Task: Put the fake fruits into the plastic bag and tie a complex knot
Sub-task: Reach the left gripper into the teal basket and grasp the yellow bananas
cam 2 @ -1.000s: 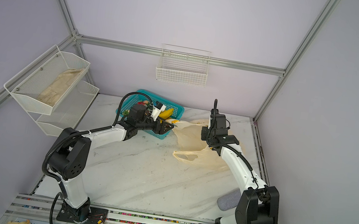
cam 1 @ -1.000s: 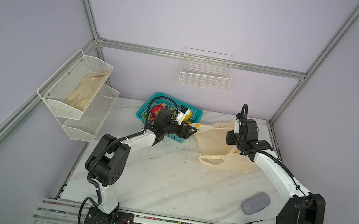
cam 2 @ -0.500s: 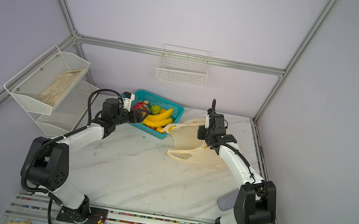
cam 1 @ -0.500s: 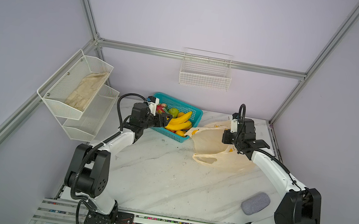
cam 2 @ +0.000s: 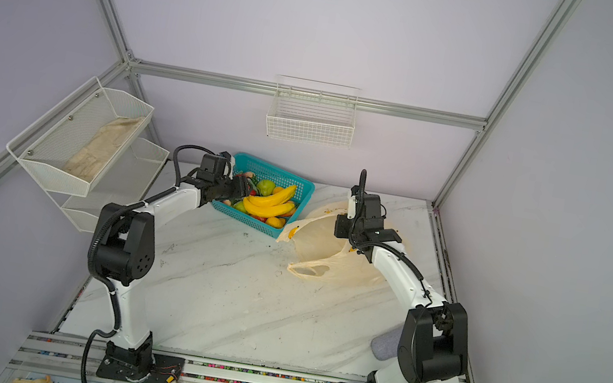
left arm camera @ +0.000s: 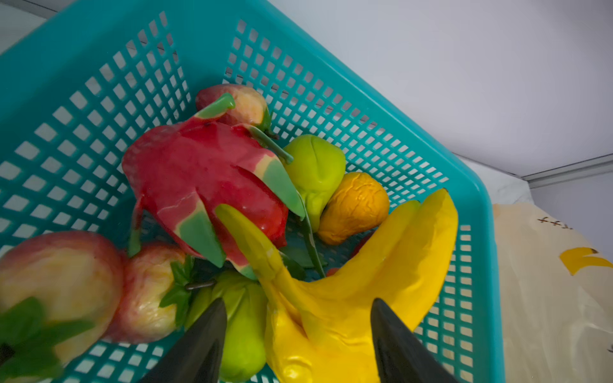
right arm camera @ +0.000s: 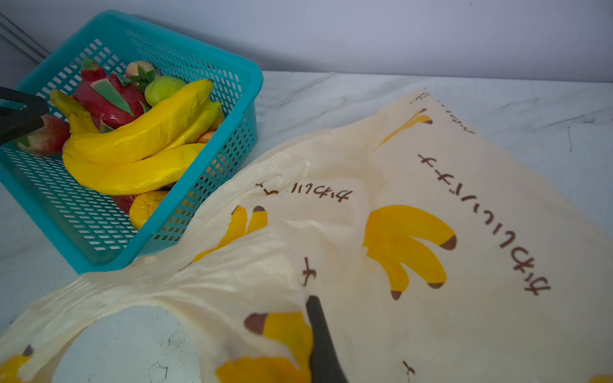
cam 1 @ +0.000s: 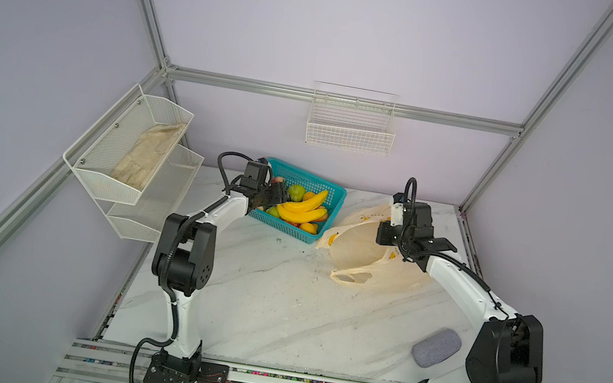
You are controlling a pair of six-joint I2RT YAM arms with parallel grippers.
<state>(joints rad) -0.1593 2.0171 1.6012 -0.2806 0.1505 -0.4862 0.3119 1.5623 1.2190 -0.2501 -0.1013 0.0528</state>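
Now our left gripper (left arm camera: 298, 320) back in teal mesh basket (left arm camera: 99, 99), half-open above plastic fruit at its left end, grasp next; right gripper (right arm camera: 316, 331) pinching cream plastic bag (right arm camera: 431, 199).

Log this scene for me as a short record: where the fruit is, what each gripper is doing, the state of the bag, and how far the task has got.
fruit: fake fruits piled in the teal basket; banana bunch on top, dragon fruit beside it
left gripper: open, jaws above the fruit at the basket's left end
right gripper: shut on the plastic bag, holding its edge up
bag: on the table beside the basket; no fruit visible inside
progress: nothing bagged; handles not yet tied
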